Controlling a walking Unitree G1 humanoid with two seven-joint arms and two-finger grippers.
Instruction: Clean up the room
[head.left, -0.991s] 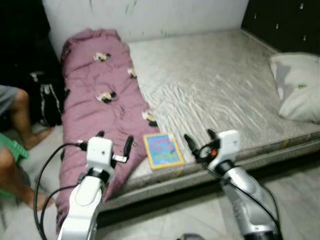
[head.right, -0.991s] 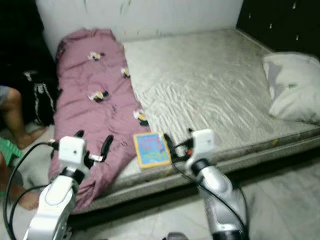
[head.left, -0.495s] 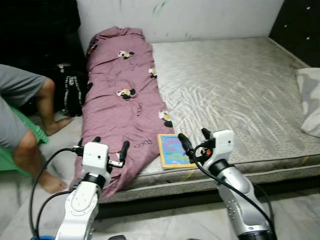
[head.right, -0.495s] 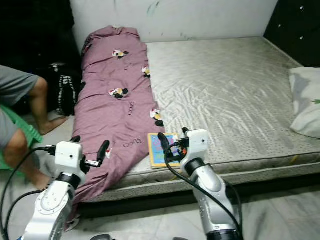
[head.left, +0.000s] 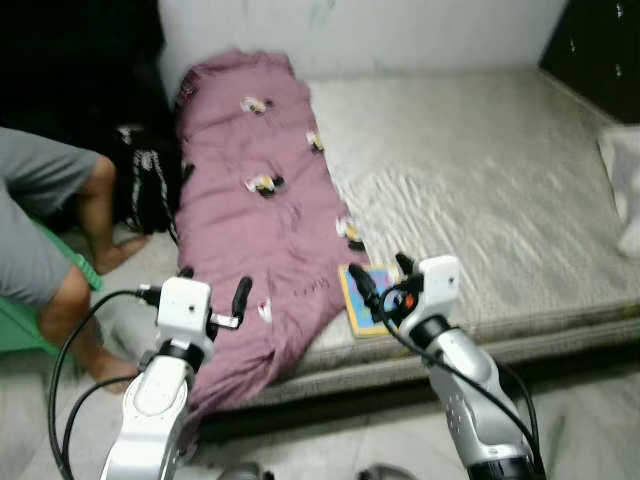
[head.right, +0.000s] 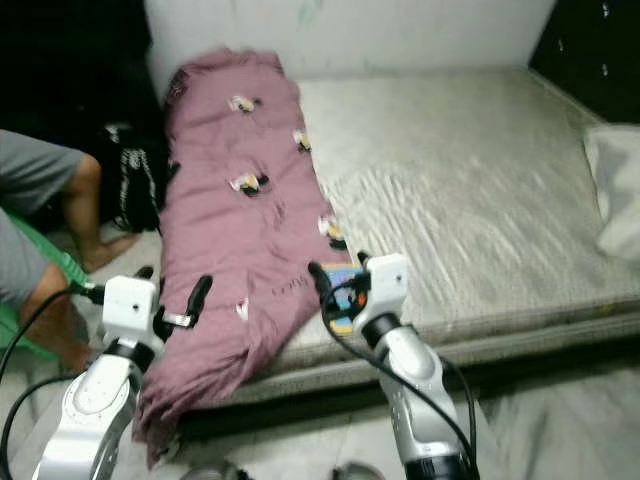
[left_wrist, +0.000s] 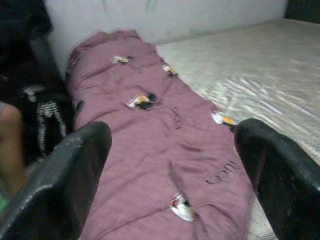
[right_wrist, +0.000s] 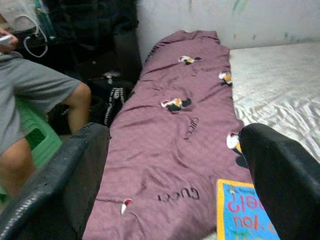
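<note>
- The robot stands at the foot of the bed (head.left: 500, 150), both arms raised ahead of it. Neither tool touches anything; this looks like an approach, not a grasp.
- The right tool (head.left: 378, 279) is held well above and short of the near edge of the mattress with its two black fingers spread apart and nothing between them. Ahead of it and well below lies the blue book (right_wrist: 245, 212), which suggests the book is the first thing to be tidied.
- The left tool (head.left: 211, 289) is also spread wide and empty, held in front of the hanging end of the purple blanket (head.left: 265, 230), apart from the cloth.
- The blanket lies lengthwise along the left side of the bed, its near end drooping over the mattress edge toward the floor. It probably needs folding or straightening later.
- The book rests flat near the bed's front edge, just beside the blanket's right border.
- A white pillow (head.right: 618, 190) lies at the far right of the bed, well apart from both tools.
- The head views place the book largely behind the right tool's fingers; the right wrist view shows its cover plainly, with yellow trim and pink lettering.
- The right wrist view also shows a seated person (right_wrist: 35, 95) in grey shorts on a green stool (right_wrist: 37, 142), beside the bed.
- The left wrist view gives the blanket's printed figures close up.
</note>
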